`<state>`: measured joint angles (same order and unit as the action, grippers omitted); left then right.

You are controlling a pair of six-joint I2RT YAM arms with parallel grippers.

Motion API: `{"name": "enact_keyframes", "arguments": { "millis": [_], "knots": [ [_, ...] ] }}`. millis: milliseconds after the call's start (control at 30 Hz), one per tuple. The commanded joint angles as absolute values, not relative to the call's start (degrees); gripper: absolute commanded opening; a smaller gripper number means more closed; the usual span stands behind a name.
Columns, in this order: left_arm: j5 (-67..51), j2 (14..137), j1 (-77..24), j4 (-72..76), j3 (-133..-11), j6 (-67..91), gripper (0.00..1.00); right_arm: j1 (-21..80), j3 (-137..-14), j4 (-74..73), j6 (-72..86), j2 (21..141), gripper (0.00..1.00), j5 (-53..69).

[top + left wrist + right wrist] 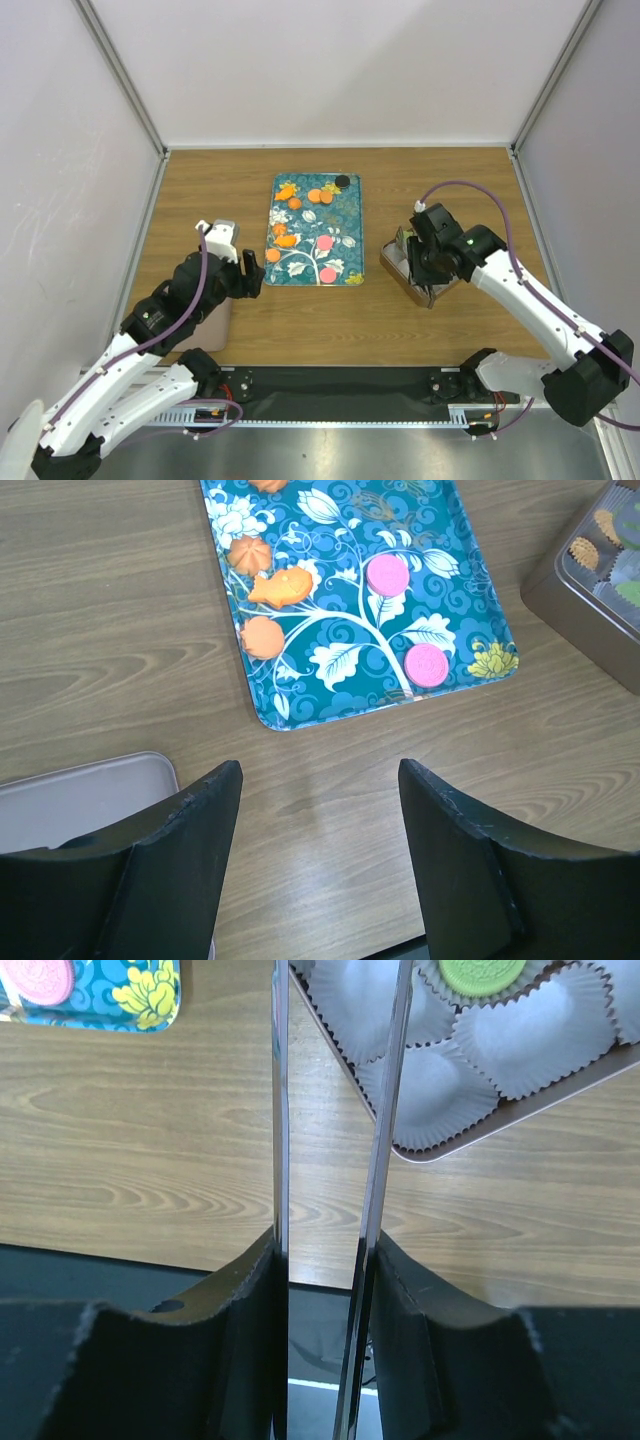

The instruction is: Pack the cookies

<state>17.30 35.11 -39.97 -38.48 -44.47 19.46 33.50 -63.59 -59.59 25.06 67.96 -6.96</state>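
Note:
A teal tray (pixel 348 205) in the middle of the table holds the cookies: orange ones (pixel 314 195), a black one (pixel 342 181) and two pink ones (pixel 324 242). In the left wrist view the pink cookies (pixel 387 576) and orange cookies (pixel 262 637) lie ahead of my left gripper (pixel 320 770), which is open and empty over bare table by the tray's near left corner. My right gripper (pixel 325 1245) is shut on metal tongs (pixel 281 1110) above the near corner of the box (pixel 520 1110). A green cookie (pixel 482 972) lies in one paper cup. The tongs' tips are out of view.
The brown box (pixel 400 268) with white paper cups stands right of the tray. A flat grey lid (pixel 80 800) lies on the table under my left arm. White walls close off the back and both sides.

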Motion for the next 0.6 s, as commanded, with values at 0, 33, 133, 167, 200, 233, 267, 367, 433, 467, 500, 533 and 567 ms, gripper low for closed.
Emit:
{"name": "enact_keyframes", "arguments": {
  "millis": [0,33,133,167,200,233,267,367,433,467,500,533,567],
  "knots": [
    [17.31,35.33,-40.25,-37.27,-44.56,18.98,0.70,32.17,-62.58,-58.89,23.65,65.22,0.27,-3.52],
    [17.31,35.42,-40.25,-37.35,-44.56,18.98,0.70,31.91,-62.14,-58.63,23.47,65.13,0.27,-1.95],
    [17.40,35.33,-40.34,-37.35,-44.56,19.07,0.70,31.20,-61.61,-58.01,23.03,65.39,0.27,-0.53],
    [17.40,35.33,-40.34,-37.27,-44.56,18.99,0.70,31.20,-61.44,-57.66,22.85,65.65,0.27,0.95],
    [17.40,35.25,-40.25,-37.35,-44.56,19.07,0.70,31.11,-61.44,-57.31,22.85,66.26,0.27,1.23],
    [17.49,35.07,-40.34,-37.35,-44.56,19.07,0.70,31.11,-61.44,-57.13,22.76,66.62,0.27,1.58],
    [17.49,34.72,-40.34,-37.35,-44.56,19.16,0.70,31.03,-61.35,-56.78,22.76,66.88,0.27,1.58],
    [17.49,34.54,-40.25,-37.35,-44.47,19.16,0.70,30.94,-60.82,-55.99,22.94,67.94,0.27,2.02],
    [17.32,34.54,-40.25,-37.27,-44.47,19.16,0.70,30.85,-60.56,-55.72,22.94,68.47,0.28,2.55],
    [17.23,34.54,-40.25,-37.18,-44.47,19.16,0.70,30.85,-60.47,-55.55,22.94,68.47,0.28,2.72],
    [17.23,34.63,-40.25,-37.26,-44.47,19.07,0.70,30.85,-60.38,-55.63,22.94,68.81,0.28,2.72],
    [17.14,34.54,-40.25,-37.27,-44.47,19.07,0.70,30.85,-60.21,-55.55,22.94,68.82,0.28,2.81],
    [17.14,34.63,-40.25,-37.18,-44.47,19.07,0.70,30.85,-60.12,-55.63,22.94,68.99,0.28,2.90]
  ]
}}
